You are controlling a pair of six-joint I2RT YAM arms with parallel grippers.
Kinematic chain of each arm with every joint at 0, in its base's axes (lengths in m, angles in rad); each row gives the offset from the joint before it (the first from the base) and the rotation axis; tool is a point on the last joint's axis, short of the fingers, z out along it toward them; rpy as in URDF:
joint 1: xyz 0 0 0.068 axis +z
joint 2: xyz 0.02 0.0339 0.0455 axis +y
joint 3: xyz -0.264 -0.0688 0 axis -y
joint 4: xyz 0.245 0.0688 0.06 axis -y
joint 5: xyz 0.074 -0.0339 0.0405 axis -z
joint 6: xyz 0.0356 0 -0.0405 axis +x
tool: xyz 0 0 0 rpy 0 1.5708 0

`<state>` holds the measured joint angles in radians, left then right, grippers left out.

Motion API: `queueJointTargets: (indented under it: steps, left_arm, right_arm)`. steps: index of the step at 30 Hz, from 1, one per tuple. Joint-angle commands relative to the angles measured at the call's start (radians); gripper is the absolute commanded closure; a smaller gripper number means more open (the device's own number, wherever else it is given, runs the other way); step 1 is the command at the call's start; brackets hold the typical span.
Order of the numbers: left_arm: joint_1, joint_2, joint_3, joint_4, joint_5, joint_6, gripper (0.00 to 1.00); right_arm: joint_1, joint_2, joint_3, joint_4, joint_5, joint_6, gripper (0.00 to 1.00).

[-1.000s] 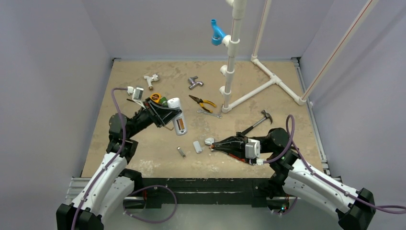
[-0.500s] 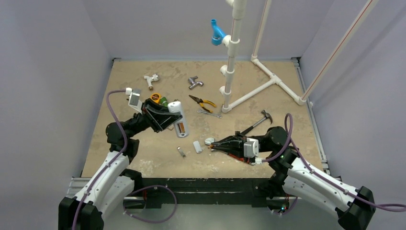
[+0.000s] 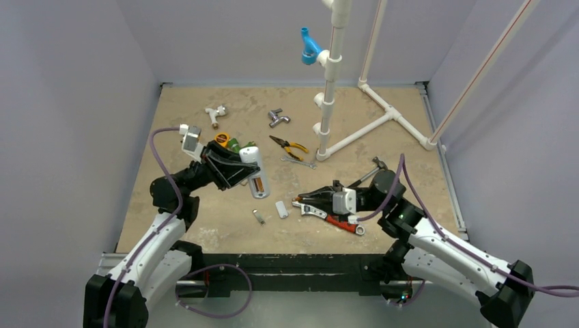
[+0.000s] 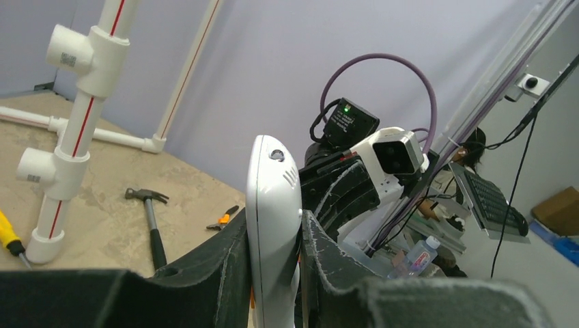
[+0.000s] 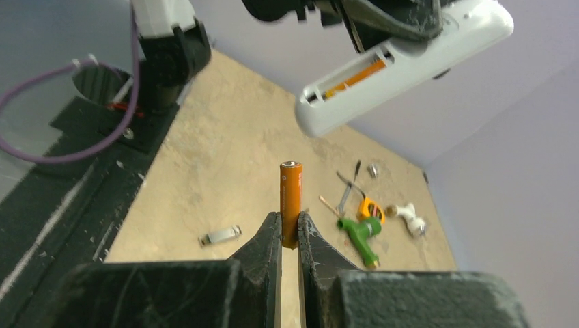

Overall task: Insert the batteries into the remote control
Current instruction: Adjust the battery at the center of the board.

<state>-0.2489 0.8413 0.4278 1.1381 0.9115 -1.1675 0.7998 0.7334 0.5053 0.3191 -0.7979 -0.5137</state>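
Observation:
My left gripper (image 3: pixel 246 171) is shut on the white remote control (image 3: pixel 252 169) and holds it above the table, left of centre. The remote's back compartment is open, with one orange battery (image 5: pixel 355 77) lying in it. In the left wrist view the remote (image 4: pixel 273 205) stands edge-on between the fingers. My right gripper (image 5: pixel 289 232) is shut on the second orange battery (image 5: pixel 290 198), which stands upright between the fingertips below the remote (image 5: pixel 410 55) and apart from it. In the top view the right gripper (image 3: pixel 300 202) hovers right of the remote.
A small white cover piece (image 3: pixel 281 209) and a silvery cylinder (image 3: pixel 259 216) lie under the gap between the grippers. A red-handled wrench (image 3: pixel 339 221) lies under the right gripper, with a hammer (image 3: pixel 369 171) behind. Orange pliers (image 3: pixel 288 146), a green tool (image 3: pixel 235 144) and a PVC pipe frame (image 3: pixel 328 89) stand farther back.
My right gripper has shifted a little and turned, uncovering the red wrench below it. My left gripper has raised the remote slightly.

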Motion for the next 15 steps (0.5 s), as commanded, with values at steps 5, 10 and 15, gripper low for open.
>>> queueJointTargets:
  steps: [5, 10, 15]
  left_arm:
    - [0.007, -0.118, 0.067, -0.634, -0.184, 0.2, 1.0]
    - [0.007, -0.169, 0.161, -0.982, -0.263, 0.352, 1.0]
    - [0.008, -0.209, 0.181, -1.067, -0.292, 0.387, 1.0]
  right_arm:
    - [0.011, 0.347, 0.257, -0.563, 0.183, -0.424, 1.0]
    - [0.04, 0.512, 0.323, -0.577, 0.264, -0.54, 1.0]
    - [0.063, 0.708, 0.422, -0.668, 0.226, -0.719, 1.0]
